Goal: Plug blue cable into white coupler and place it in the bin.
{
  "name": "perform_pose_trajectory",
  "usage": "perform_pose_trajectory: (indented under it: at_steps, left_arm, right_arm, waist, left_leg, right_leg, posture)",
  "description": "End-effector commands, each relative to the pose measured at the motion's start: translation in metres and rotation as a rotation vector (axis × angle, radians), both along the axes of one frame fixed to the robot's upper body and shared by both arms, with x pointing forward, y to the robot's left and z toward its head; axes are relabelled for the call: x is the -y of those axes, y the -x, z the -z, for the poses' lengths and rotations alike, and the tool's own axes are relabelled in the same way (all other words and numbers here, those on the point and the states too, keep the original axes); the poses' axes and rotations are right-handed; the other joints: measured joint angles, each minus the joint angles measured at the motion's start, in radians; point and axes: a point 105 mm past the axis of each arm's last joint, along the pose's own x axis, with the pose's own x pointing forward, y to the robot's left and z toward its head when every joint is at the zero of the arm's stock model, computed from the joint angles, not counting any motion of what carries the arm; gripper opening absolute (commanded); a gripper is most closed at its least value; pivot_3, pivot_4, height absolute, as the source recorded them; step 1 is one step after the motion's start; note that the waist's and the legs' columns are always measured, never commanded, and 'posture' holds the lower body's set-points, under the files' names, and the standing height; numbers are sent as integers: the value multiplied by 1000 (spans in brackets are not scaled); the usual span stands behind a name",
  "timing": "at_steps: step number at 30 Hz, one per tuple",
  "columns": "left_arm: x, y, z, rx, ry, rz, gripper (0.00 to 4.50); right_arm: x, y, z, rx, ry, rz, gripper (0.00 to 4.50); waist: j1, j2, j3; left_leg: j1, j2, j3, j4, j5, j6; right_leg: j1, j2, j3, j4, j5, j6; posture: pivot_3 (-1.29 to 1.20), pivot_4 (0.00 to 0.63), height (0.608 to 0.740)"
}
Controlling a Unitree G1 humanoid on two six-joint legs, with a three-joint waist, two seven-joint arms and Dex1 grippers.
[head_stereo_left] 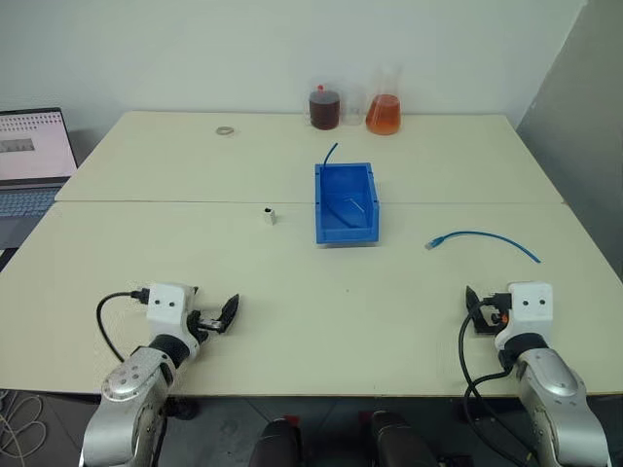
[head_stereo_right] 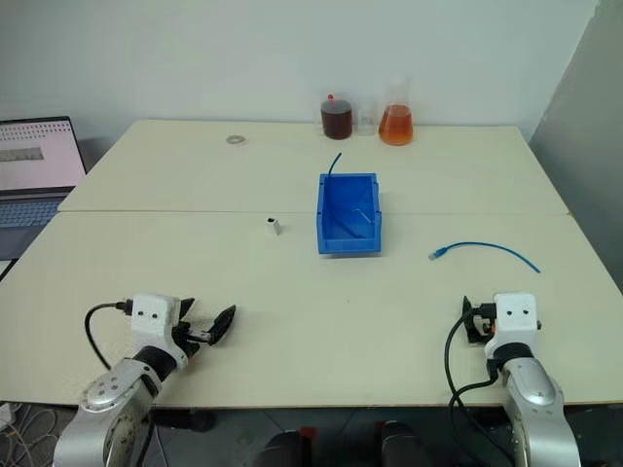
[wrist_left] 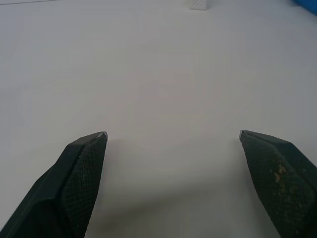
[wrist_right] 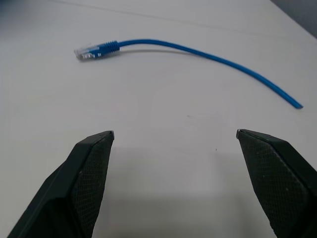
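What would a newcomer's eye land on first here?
Probably the bin, bright blue at the table's middle, with the tiny white coupler just to its left. Next, the blue cable curving on the table ahead of the open right gripper, and two flasks of dark and orange liquid at the far edge.

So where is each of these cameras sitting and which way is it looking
Head, left eye: looks forward and down over the table, bin mid-table; both arms show.
Head, right eye: same scene, slightly shifted.
Left wrist: looks along the open left tool toward the white coupler.
Right wrist: looks along the open right tool at the blue cable.
Shared: cable and coupler also lie in both head views.
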Motion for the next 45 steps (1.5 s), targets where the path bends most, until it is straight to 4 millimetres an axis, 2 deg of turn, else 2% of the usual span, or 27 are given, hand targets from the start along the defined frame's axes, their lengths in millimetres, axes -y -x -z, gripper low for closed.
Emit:
perform_pose_trajectory:
  at_steps: [1, 3, 6, 12, 14, 17, 23, 30, 38, 45]
  left_arm:
    - [57, 2, -29, 29, 29, 394, 4500]
    - [82, 6, -33, 13, -21, 612, 4500]
    - [103, -1, -38, 22, -63, 791, 4500]
    - [143, -22, -43, 79, -85, 976, 4500]
    - [152, -25, -43, 94, -81, 1004, 4500]
    - [159, -27, -41, 104, -78, 1019, 4500]
    - [158, -18, -31, 100, -37, 982, 4500]
    - [148, -4, -22, 64, 9, 897, 4500]
    - [150, -5, -24, 57, 18, 888, 4500]
    - [149, -6, -28, 58, 12, 891, 4500]
  right_arm:
    - [-1, -13, -33, 65, 81, -143, 4205]
    - [5, -24, -41, 46, 119, -249, 4205]
    - [11, -44, -54, 6, 182, -424, 4205]
    - [7, -100, -80, -105, 359, -713, 4205]
    - [9, -117, -85, -153, 390, -733, 4205]
    - [19, -131, -82, -236, 396, -727, 4205]
    - [46, -133, -63, -410, 267, -618, 4205]
    - [73, -131, -58, -401, 101, -448, 4205]
    - [73, -135, -52, -386, -57, -359, 4205]
    - [77, -134, -42, -421, -72, -306, 4205]
  waist:
    - [0, 0, 0]
    - [-1, -1, 1]
    - [-1, -1, 1]
    - [-22, -1, 4]
    - [-29, -1, 4]
    - [-27, -1, 4]
    - [-14, -2, 4]
    - [-13, -1, 5]
    - [-18, -1, 5]
    - [-21, -1, 5]
  left_leg:
    - [0, 0, 0, 0, 0, 0]
    - [0, 0, 0, 0, 0, 0]
    - [1, -1, 1, 1, 0, 0]
    - [1, -1, 1, 1, 0, 1]
    - [1, 0, 1, 0, 0, 1]
    - [-1, -1, 1, 0, 0, 1]
    - [-2, -3, 2, -6, 0, 1]
    - [-2, -3, 3, -7, 0, 1]
    - [1, -3, 3, -6, 1, 1]
    - [1, -3, 3, -6, 1, 1]
  right_leg:
    - [0, 0, 0, 0, 0, 0]
    - [0, 0, 0, 0, 0, 0]
    - [1, 0, 0, -1, 0, 0]
    - [1, 1, 1, -1, 3, -5]
    - [0, 2, 1, -1, 3, -5]
    - [0, 1, 0, -1, 4, -6]
    - [-1, -4, 0, -8, 4, -6]
    - [-1, -5, 0, -8, 4, -6]
    - [0, -4, 1, -4, 4, -6]
    - [0, -3, 1, -3, 4, -6]
  posture:
    - [0, 150, 740]
    - [0, 150, 740]
    - [0, 150, 740]
    - [0, 150, 740]
    - [0, 150, 740]
    - [0, 150, 740]
    - [0, 150, 740]
    - [0, 150, 740]
    - [0, 150, 740]
    - [0, 150, 740]
